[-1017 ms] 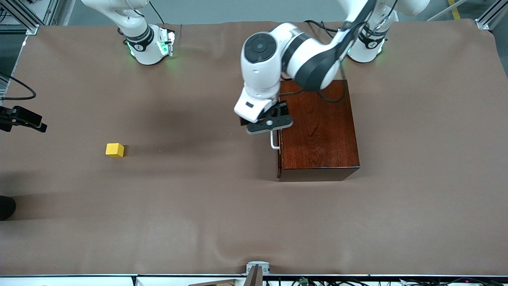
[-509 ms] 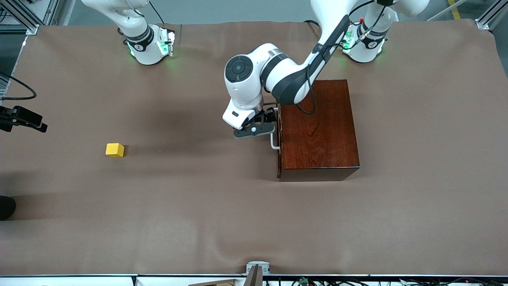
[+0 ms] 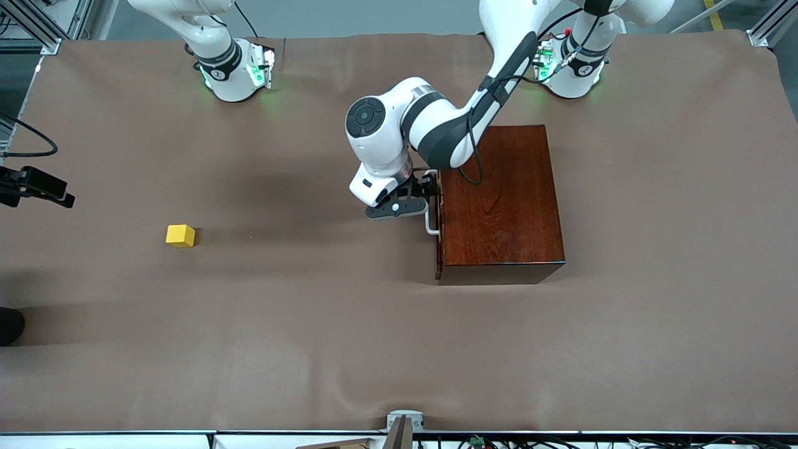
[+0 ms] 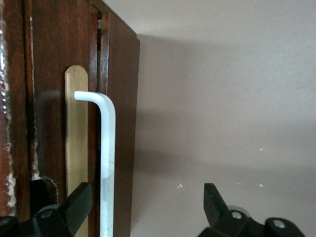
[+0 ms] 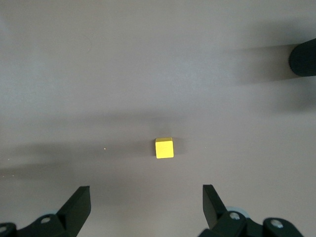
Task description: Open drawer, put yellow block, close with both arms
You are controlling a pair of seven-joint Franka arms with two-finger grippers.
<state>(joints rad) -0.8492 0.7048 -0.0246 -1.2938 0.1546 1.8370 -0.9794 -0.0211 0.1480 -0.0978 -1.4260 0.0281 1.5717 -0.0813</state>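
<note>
The dark reddish-brown box (image 3: pixel 502 199) stands toward the left arm's end of the table, and its drawer (image 4: pixel 52 98) looks shut. My left gripper (image 3: pixel 429 190) is low in front of the drawer and open. The white handle (image 4: pixel 107 163) runs between its jaws, close to one finger (image 4: pixel 79 197), with no grip on it. The handle's nearer end (image 3: pixel 431 227) pokes out past the gripper. The yellow block (image 3: pixel 180 236) lies alone on the cloth toward the right arm's end. My right gripper (image 5: pixel 145 192) hangs open high over the block (image 5: pixel 164 147), at the front view's left edge.
Brown cloth (image 3: pixel 299 324) covers the whole table. My right gripper (image 3: pixel 37 186) juts in at the right arm's end, with a dark round object (image 3: pixel 9 324) nearer the camera. A small mount (image 3: pixel 404 424) sits at the table's near edge.
The left arm has come down from over the box's top edge and set its open gripper around the drawer handle. The block and the box have not moved.
</note>
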